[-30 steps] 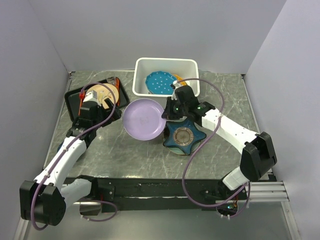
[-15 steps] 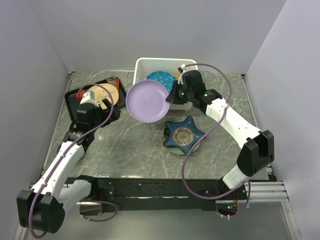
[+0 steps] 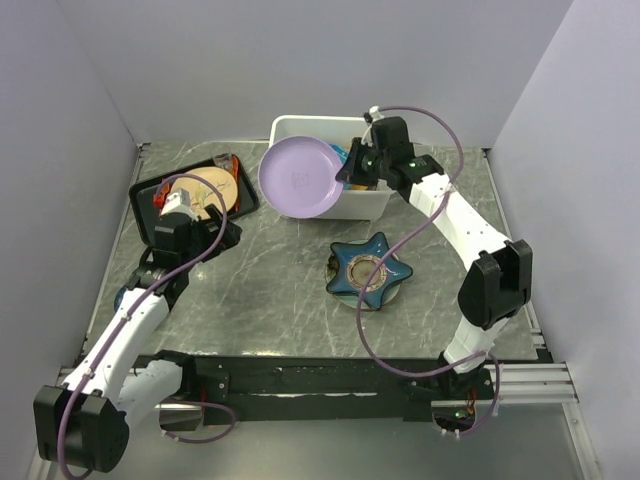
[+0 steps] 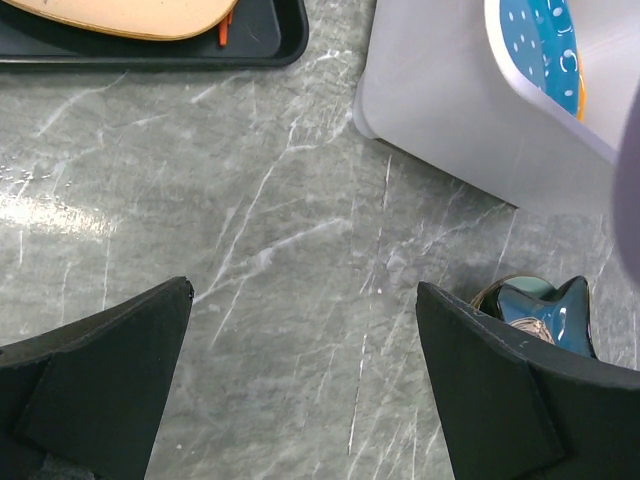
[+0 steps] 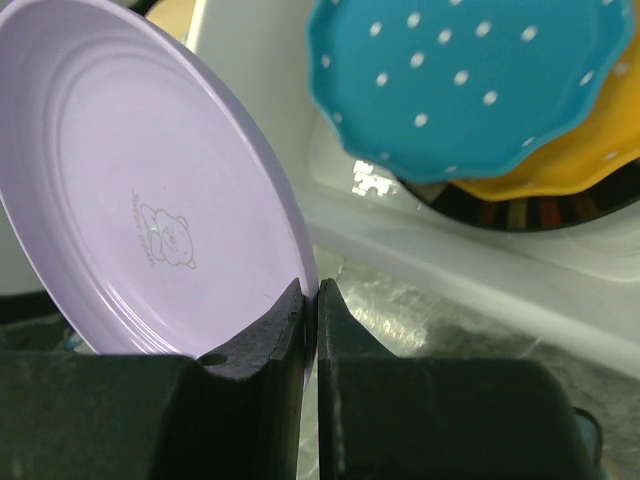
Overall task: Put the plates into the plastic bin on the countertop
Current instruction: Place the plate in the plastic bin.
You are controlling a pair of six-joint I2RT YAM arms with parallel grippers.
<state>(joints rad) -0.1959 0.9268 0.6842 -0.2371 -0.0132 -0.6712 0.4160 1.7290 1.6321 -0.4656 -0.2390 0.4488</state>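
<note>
Three dishes lie in the bin (image 3: 330, 121), a white tub at the far edge of the counter (image 3: 260, 300). A blue dotted plate (image 5: 460, 80) is uppermost, with a yellow plate (image 5: 560, 165) under it, its scalloped edge showing past the blue one. A dark dish with coloured stripes shows beneath them.

One lilac plate (image 3: 300, 178): round, with a ringed well and a small bear outline printed at centre. It is held tilted on edge over the bin's front left wall, clear of the counter. The right fingers (image 5: 270, 340) are closed on its rim.

One star plate (image 3: 367, 268): dark blue, five-pointed, with a round centre. It sits on the counter in front of the bin, apart from it, on another dish whose brown rim shows beneath.

One black tray (image 3: 150, 196) sits at the counter's far left and carries a beige plate (image 3: 205, 186).

Left fingers (image 4: 100, 370): spread wide, holding nothing, above bare counter near the tray.
</note>
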